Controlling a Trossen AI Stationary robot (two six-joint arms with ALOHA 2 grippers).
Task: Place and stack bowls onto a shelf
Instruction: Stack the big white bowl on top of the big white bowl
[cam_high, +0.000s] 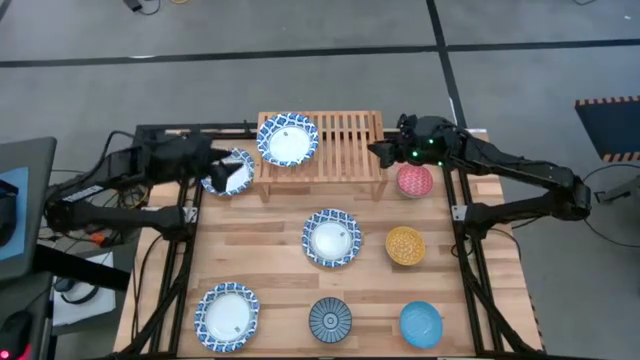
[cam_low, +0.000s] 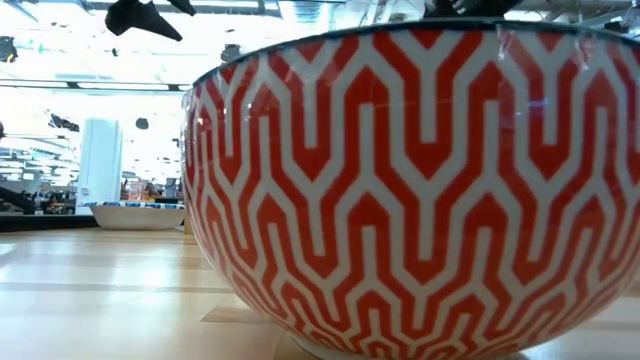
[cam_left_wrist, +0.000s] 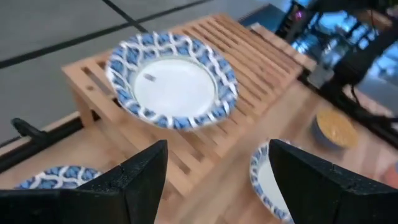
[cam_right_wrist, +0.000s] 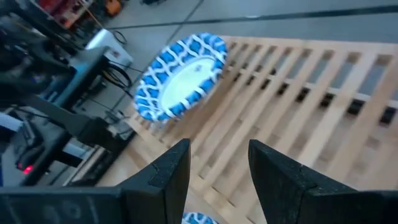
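The light-wood slatted shelf (cam_high: 340, 145) stands at the table's far middle. One wide blue-and-white bowl (cam_high: 288, 138) rests on its left end; the left wrist view shows this bowl (cam_left_wrist: 171, 81) too. A second patterned bowl (cam_high: 232, 172) sits on the table left of the shelf. My left gripper (cam_left_wrist: 217, 149) hovers open above and beside this bowl, with nothing between its fingers. My right gripper (cam_right_wrist: 219, 149) is open and empty over the shelf's right end (cam_high: 378, 150). The red bowl (cam_high: 414, 180) stands on the table just right of the shelf.
On the table stand a patterned bowl (cam_high: 332, 238) in the middle, a yellow bowl (cam_high: 405, 245) to its right, and along the near edge another patterned bowl (cam_high: 227, 316), a striped bowl (cam_high: 329, 320) and a plain blue bowl (cam_high: 420, 324). The red bowl (cam_low: 420, 190) fills the low view.
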